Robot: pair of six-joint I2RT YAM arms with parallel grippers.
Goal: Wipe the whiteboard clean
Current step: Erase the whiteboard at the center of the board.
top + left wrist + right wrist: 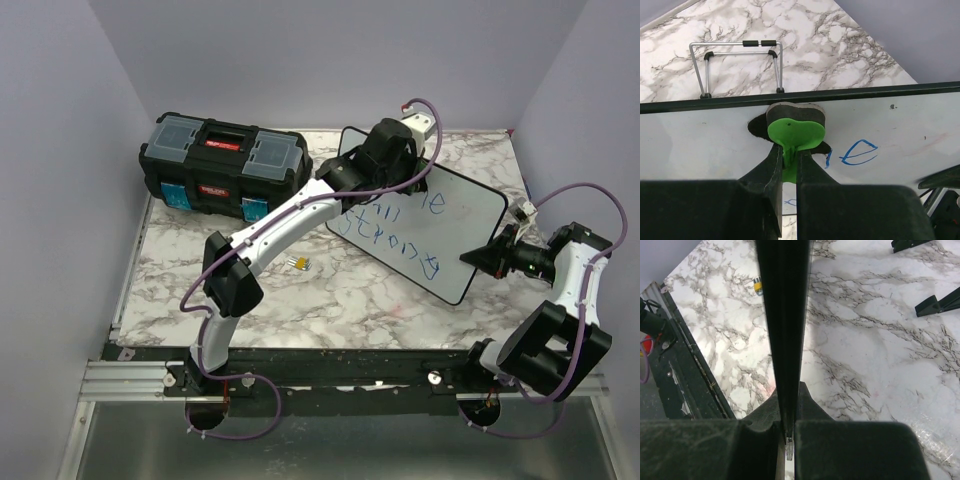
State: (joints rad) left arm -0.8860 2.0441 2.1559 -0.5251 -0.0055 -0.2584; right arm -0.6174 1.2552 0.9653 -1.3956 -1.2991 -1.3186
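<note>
The whiteboard (pixel 470 215) looks light, stiff and slick, so it's pinched at the rim by the clamped right hand (pixel 788 407), with the eraser (pixel 795 131) gripped tight in the left hand (pixel 788 152).

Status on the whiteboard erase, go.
Left gripper shut on green eraser, pad on whiteboard near its rim. Right gripper shut on whiteboard's edge. Blue lettering not yet erased. Black toolbox rear left, off the board.

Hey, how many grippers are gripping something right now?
2. Left gripper pinches the green heart-shaped eraser against the white whiteboard; right gripper clamps its edge.
</note>
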